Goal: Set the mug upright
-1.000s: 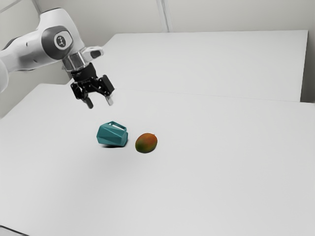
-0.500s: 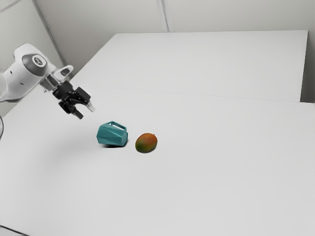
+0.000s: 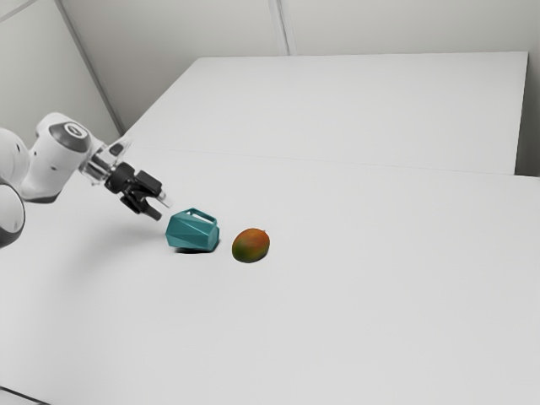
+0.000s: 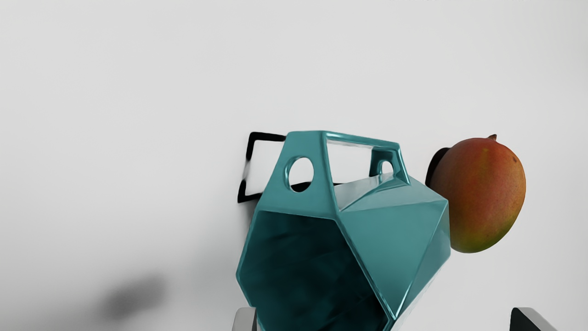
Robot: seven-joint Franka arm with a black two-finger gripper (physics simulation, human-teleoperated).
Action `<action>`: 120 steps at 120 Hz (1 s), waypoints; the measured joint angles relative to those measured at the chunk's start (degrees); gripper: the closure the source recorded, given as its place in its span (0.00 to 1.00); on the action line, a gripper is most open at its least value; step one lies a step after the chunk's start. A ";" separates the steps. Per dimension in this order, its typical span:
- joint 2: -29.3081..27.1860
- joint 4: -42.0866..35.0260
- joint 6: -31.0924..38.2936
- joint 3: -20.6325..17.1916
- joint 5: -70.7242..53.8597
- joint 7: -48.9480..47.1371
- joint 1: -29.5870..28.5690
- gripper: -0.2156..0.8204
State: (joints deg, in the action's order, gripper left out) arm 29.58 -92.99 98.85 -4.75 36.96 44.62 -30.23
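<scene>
"Lining up the grab, I guess? The mug [image 3: 192, 232] is on its side on the table [image 3: 337, 321], beside the mango [image 3: 251, 245]."

"Yep, pincer [image 3: 159, 208] is empty, spread wide, near it. Next: ease in, clamp, then tip it upright."

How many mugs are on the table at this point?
1. The teal mug lies on its side on the white table, its mouth towards the open jaws, with the mango just past it on the exterior view's right.
</scene>
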 joint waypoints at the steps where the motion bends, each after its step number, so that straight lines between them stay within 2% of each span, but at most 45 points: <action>1: 0.06 -0.08 -0.04 0.00 0.12 0.08 -0.01 0.21; 21: 1.78 -0.59 -0.54 -0.07 2.11 1.33 -0.03 0.21; 76: 2.24 -2.52 -5.18 -0.68 6.46 3.47 -0.21 0.22; 120: 2.29 -2.49 -6.62 -0.69 7.72 4.46 -0.27 0.54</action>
State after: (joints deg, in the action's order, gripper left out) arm 31.87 -95.49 92.23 -5.45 44.69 49.09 -30.50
